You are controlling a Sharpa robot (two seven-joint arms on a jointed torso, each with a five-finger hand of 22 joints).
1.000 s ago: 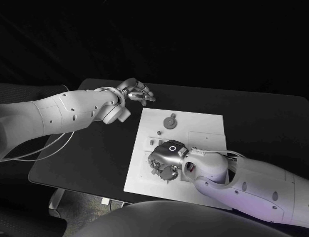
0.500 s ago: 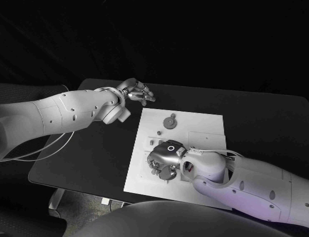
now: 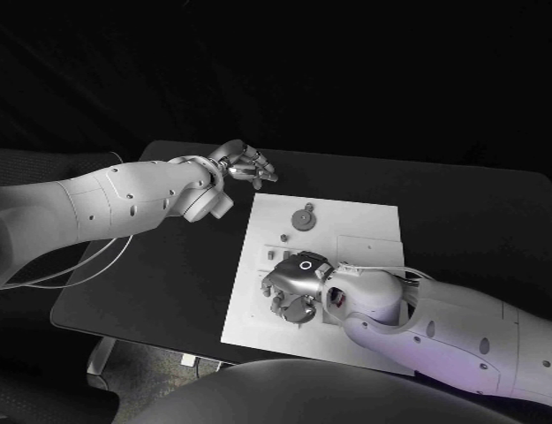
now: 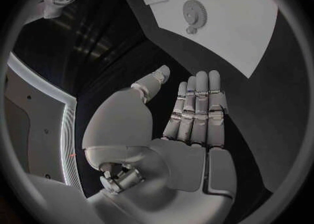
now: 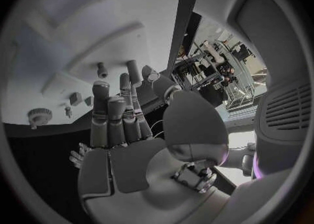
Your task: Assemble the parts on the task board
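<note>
**Two hands at the white board**

Black table fills the head view, with the white task board lying in its middle. A round grey gear part sits near the far end of the board. The left hand hangs over the table past the board's far corner, fingers bent and close together, holding nothing. The right hand is low over the near half of the board. I cannot tell if it holds anything.

From the left wrist, the left hand is partly curled and bare, and the gear part lies on the board beyond it.

From the right wrist, the right hand reaches over the board, fingers curled. Small parts stand just past the fingertips.
</note>
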